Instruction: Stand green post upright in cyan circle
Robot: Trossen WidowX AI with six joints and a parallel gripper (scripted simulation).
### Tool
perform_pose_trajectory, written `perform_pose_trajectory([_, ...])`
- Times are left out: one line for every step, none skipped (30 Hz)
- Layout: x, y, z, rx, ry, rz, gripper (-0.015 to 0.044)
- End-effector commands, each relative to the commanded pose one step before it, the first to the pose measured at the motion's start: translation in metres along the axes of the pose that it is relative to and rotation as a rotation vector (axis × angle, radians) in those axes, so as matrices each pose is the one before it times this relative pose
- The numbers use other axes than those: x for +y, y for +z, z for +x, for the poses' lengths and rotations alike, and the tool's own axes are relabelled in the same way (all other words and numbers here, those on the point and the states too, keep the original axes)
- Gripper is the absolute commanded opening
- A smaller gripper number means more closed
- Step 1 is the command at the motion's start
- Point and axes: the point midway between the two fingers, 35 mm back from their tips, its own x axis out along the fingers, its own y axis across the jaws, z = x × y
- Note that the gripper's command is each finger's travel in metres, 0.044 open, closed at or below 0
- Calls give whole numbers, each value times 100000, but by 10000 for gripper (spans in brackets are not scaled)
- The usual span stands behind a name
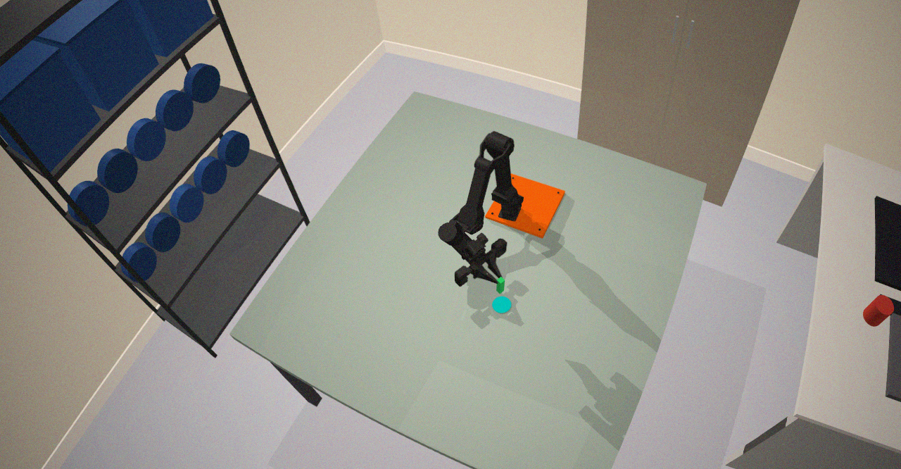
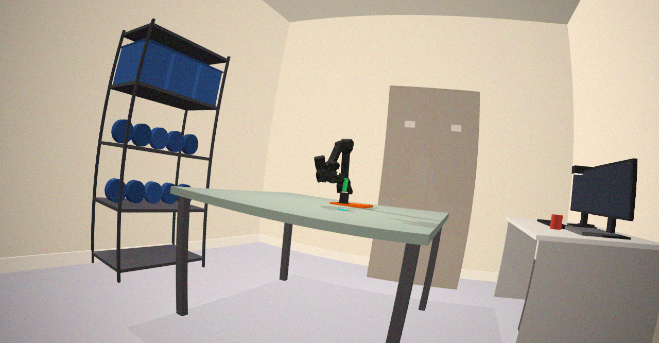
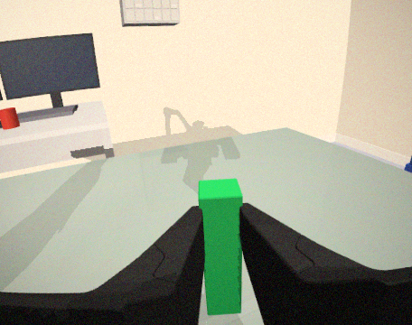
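Observation:
The green post (image 1: 500, 286) (image 2: 345, 184) (image 3: 222, 257) is held close to upright in the air, its lower end well above the table. My gripper (image 1: 500, 282) (image 2: 344, 179) (image 3: 220, 215) is shut on the post near its upper end, one finger on each side. The cyan circle (image 1: 502, 305) (image 2: 343, 209) lies flat on the table, beneath the held post; nothing stands on it. It does not show in the wrist view.
The orange base plate (image 1: 549, 200) (image 2: 364, 206) bears the arm on the pale green table (image 1: 353, 245) (image 2: 258, 205). A rack (image 1: 270, 214) with blue bins stands on the left. A desk (image 1: 825, 353) with a red cup (image 1: 877, 310) (image 2: 556, 221) (image 3: 9, 118) stands apart on the right.

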Motion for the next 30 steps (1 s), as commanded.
perform_pose_trajectory([80, -1455, 115, 58, 391, 1445, 23])
perform_pose_trajectory([-27, -342, 37, 1, 0, 2, 23])
perform_pose_trajectory([-21, -342, 35, 1, 0, 2, 23])
perform_pose_trajectory([-15, -341, 34, 1, 0, 3, 23])
perform_pose_trajectory([-9, -340, 32, 2, 0, 3, 23])
perform_pose_trajectory([-4, -339, 31, 2, 0, 4, 23])
perform_pose_trajectory([2, -338, 29, 2, 0, 4, 23])
perform_pose_trajectory([8, -337, 28, 2, 1, 5, 23])
perform_pose_trajectory([13, -336, 26, 2, 1, 5, 23])
perform_pose_trajectory([19, -334, 25, 2, 1, 6, 23])
perform_pose_trajectory([24, -333, 23, 2, 1, 6, 23])
perform_pose_trajectory([30, -331, 22, 2, 1, 7, 23])
perform_pose_trajectory([35, -329, 20, 2, 1, 7, 23])
perform_pose_trajectory([41, -328, 19, 2, 1, 8, 23])
perform_pose_trajectory([46, -326, 17, 2, 1, 8, 23])
perform_pose_trajectory([51, -324, 16, 2, 1, 9, 23])
perform_pose_trajectory([57, -322, 14, 3, 1, 9, 23])
perform_pose_trajectory([62, -320, 13, 3, 1, 9, 23])
perform_pose_trajectory([67, -317, 12, 3, 1, 10, 23])
perform_pose_trajectory([58, -256, 8, 2, 1, 8, 23])
perform_pose_trajectory([36, -153, 5, 1, 1, 5, 23])
perform_pose_trajectory([12, -51, 1, 0, 0, 2, 23])
perform_pose_trajectory([-2, -49, 6, 4, -10, 11, 23])
perform_pose_trajectory([-6, -148, 17, 12, -29, 32, 23])
perform_pose_trajectory([-8, -247, 27, 21, -48, 54, 23])
perform_pose_trajectory([-6, -312, 33, 26, -60, 69, 23])
perform_pose_trajectory([-1, -314, 32, 26, -60, 69, 23])
perform_pose_trajectory([4, -313, 31, 26, -60, 69, 23])
perform_pose_trajectory([6, -247, 24, 21, -47, 55, 23])
perform_pose_trajectory([5, -148, 14, 12, -28, 33, 23])
